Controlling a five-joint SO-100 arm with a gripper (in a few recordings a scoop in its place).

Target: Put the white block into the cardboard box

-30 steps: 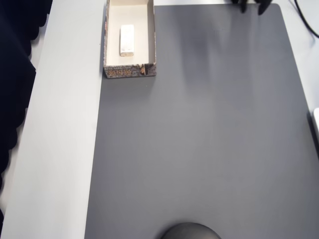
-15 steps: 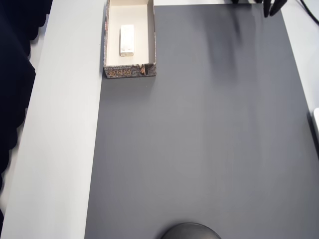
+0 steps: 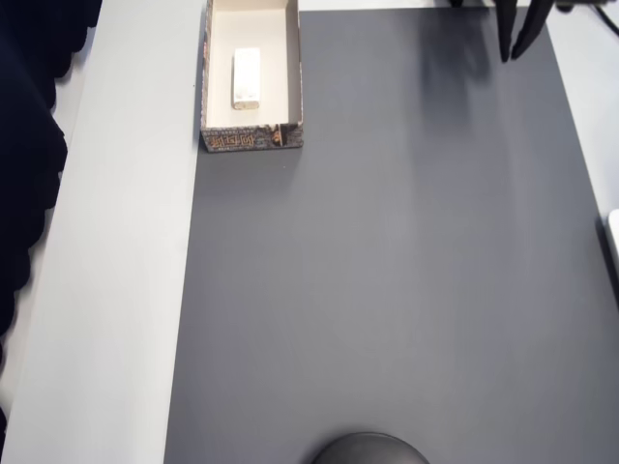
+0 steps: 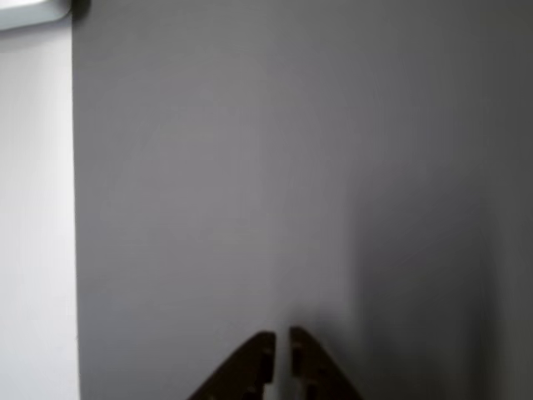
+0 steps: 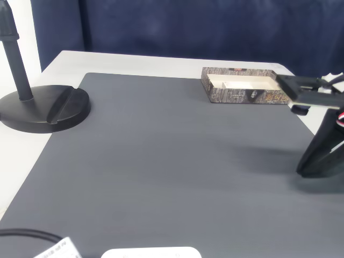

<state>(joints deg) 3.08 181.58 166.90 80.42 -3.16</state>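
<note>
The white block point(image 3: 247, 77) lies flat inside the cardboard box point(image 3: 293, 87), lengthwise along it, at the top left of the overhead view. In the fixed view the cardboard box point(image 5: 236, 95) stands at the mat's far right corner. My gripper point(image 3: 511, 53) is at the top right edge of the overhead view, far from the box, over the grey mat. Its dark fingertips point(image 4: 250, 367) almost touch in the wrist view, shut with nothing between them. In the fixed view the gripper point(image 5: 305, 169) points down at the mat near the right edge.
A grey mat point(image 3: 387, 271) covers most of the white table. A black round stand base point(image 5: 43, 110) sits at the mat's left in the fixed view, and a white device point(image 5: 150, 252) and a cable point(image 5: 27, 235) lie at the near edge. Dark blue cloth point(image 3: 24, 145) hangs along the overhead view's left side.
My gripper has shifted right along the top edge of the overhead view and reaches further into the picture. The block and box have not moved.
</note>
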